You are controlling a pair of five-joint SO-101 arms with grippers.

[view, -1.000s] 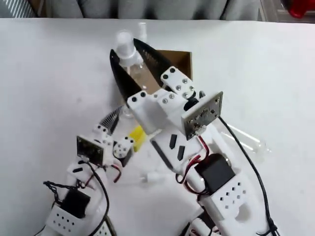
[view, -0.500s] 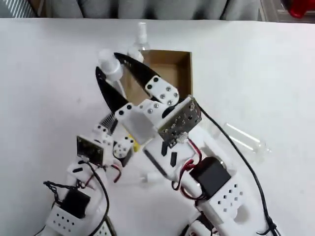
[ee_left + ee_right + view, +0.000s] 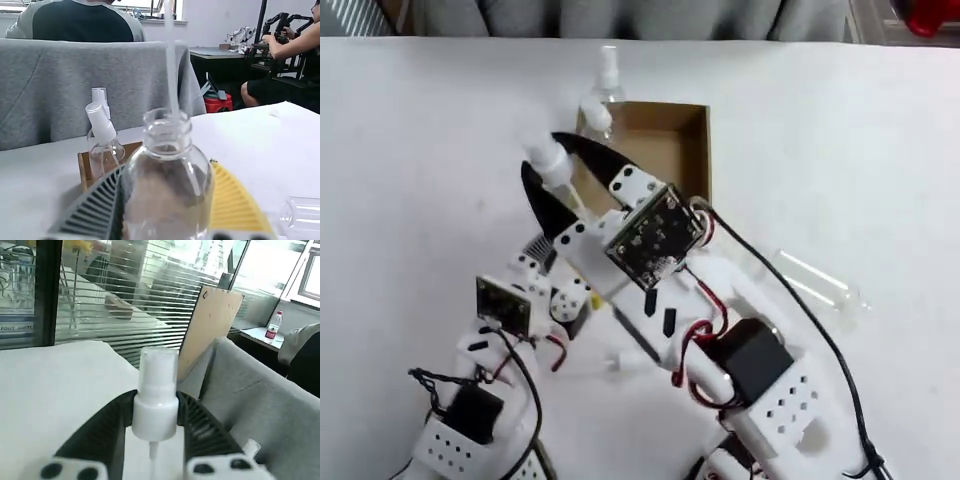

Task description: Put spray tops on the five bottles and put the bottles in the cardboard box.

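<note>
Item: white spray top [image 3: 548,160], with a thin dip tube hanging from its collar, clenched at the collar between the two black fingers of the right pincer [image 3: 542,155]. It is held upright above the white worktop [image 3: 420,150], just off the near left corner of the cardboard box [image 3: 670,125]. In the right wrist view the black fingers press on both sides of the collar, with the nozzle head standing clear above them.

Item: clear glass bottle [image 3: 165,150], uncapped and upright, gripped at its shoulders by the left pincer [image 3: 167,200], with one grey ribbed finger on one side and one yellow ribbed finger on the other. It stands directly under the spray top. The dip tube comes down to the open neck and seems to enter it, though its lower end is hard to trace through the glass.

Item: cardboard box, open-topped, sitting toward the far edge of the worktop near the middle.

Item: capped bottle [image 3: 595,115], upright inside the box at its far left corner.

Item: second capped bottle [image 3: 608,75], upright inside the box against its far wall, beside the first.

Item: spare clear bottle [image 3: 820,285], uncapped and lying on its side between the right arm and the worktop's right edge, well apart from the box.
</note>
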